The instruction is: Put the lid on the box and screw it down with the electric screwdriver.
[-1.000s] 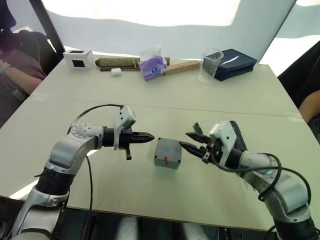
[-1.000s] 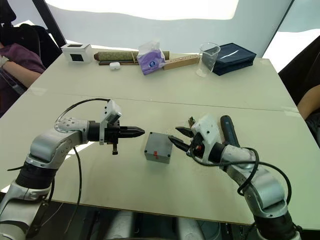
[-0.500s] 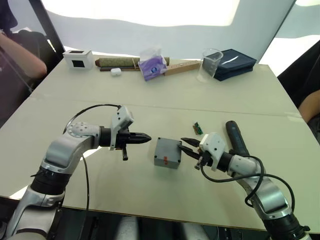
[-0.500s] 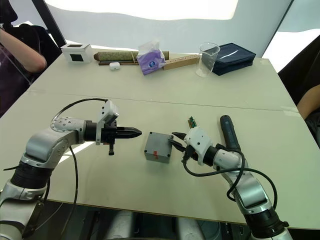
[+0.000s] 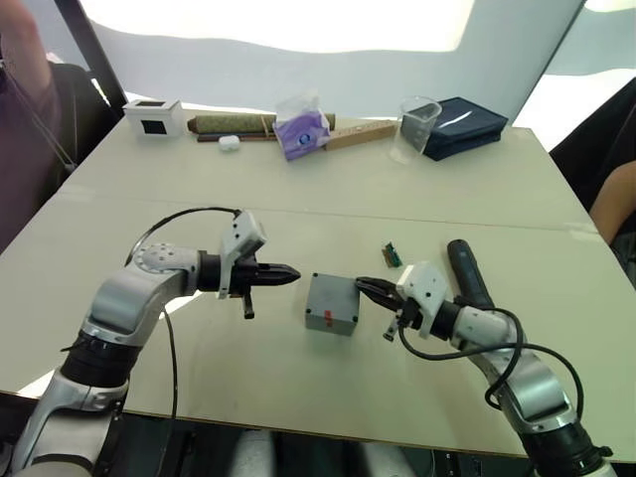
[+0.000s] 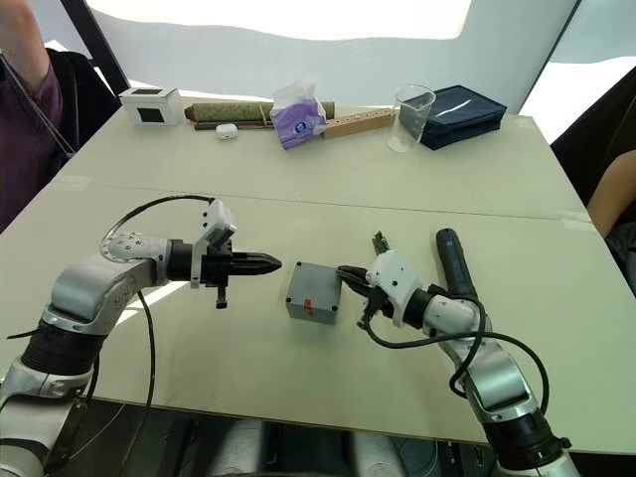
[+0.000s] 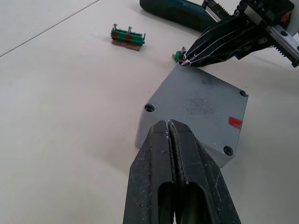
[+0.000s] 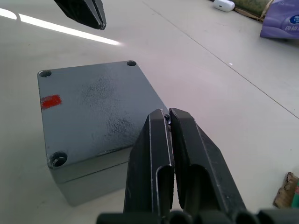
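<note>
The grey box (image 5: 331, 316) stands mid-table with the lid (image 8: 93, 105) lying flat on it; open screw holes show at three lid corners and a red mark near one edge. My left gripper (image 5: 295, 273) is shut, level with the box and a short gap to its left. At the box's right, my right gripper (image 5: 360, 285) is also shut, its tips touching the lid's corner and covering that hole. The electric screwdriver (image 5: 467, 271) lies on the table just right of my right arm, held by nothing.
Small green strips (image 5: 393, 255) lie between box and screwdriver. Along the far edge stand a white box with a black window (image 5: 154, 115), a purple tissue pack (image 5: 303, 129), a clear cup (image 5: 418, 126) and a dark blue case (image 5: 459, 124). People sit at both sides.
My right gripper dropped a little from a partly open pose to lid height and shut at the lid's right corner. The left gripper barely shifted. The person on the left moved.
</note>
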You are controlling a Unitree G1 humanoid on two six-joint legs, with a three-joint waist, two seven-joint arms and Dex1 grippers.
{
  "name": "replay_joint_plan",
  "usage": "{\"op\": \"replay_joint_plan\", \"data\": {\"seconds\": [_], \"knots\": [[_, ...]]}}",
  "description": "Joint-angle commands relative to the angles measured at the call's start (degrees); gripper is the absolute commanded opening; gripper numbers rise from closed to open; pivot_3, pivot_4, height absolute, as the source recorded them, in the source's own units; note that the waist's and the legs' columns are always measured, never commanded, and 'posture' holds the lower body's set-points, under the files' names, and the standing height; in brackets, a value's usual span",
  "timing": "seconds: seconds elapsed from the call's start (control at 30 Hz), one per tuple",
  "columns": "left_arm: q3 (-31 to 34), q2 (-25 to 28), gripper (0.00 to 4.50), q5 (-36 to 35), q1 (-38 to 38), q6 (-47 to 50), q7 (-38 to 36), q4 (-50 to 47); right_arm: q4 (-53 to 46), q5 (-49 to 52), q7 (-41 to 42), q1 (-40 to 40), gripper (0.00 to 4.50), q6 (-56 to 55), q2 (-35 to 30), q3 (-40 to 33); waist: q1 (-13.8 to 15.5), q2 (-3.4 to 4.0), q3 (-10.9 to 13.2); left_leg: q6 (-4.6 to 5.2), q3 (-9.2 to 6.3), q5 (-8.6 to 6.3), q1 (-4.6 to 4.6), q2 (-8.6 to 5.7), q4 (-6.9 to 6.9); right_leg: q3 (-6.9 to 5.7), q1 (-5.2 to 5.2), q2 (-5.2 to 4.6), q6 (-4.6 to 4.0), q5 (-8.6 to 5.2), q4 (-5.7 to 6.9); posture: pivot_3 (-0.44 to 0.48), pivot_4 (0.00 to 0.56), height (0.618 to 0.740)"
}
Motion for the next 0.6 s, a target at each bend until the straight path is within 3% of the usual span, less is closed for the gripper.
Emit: {"op": "replay_joint_plan", "data": {"seconds": [0.03,0.3,0.6], "knots": [[0.58,0.22,0.00,0.00,-0.50,-0.86,0.08,-1.04,-2.42,4.34,0.07,-1.36,0.13,4.19,0.58,-2.77,0.06,0.00,0.00,0.00,0.00,0.00,0.00,0.00,0.00,0.00,0.00,0.00,0.00,0.00,0.00,0.000,0.150,0.740],[0.40,-0.37,0.00,0.14,0.18,-1.07,0.53,-1.44,-4.07,9.44,0.06,-2.81,0.13,14.30,-0.50,-4.02,0.03,0.00,0.00,0.00,0.00,0.00,0.00,0.00,0.00,0.00,0.00,-0.01,0.00,0.00,0.00,0.000,0.150,0.740],[0.55,-0.51,0.00,-0.04,1.24,-0.98,1.16,-2.18,-3.81,10.58,-0.05,-4.24,0.13,17.62,-0.45,-4.71,0.04,0.00,0.00,0.00,0.00,0.00,0.00,0.00,0.00,-0.01,0.00,-0.01,0.00,0.00,0.00,0.000,0.150,0.740]]}}
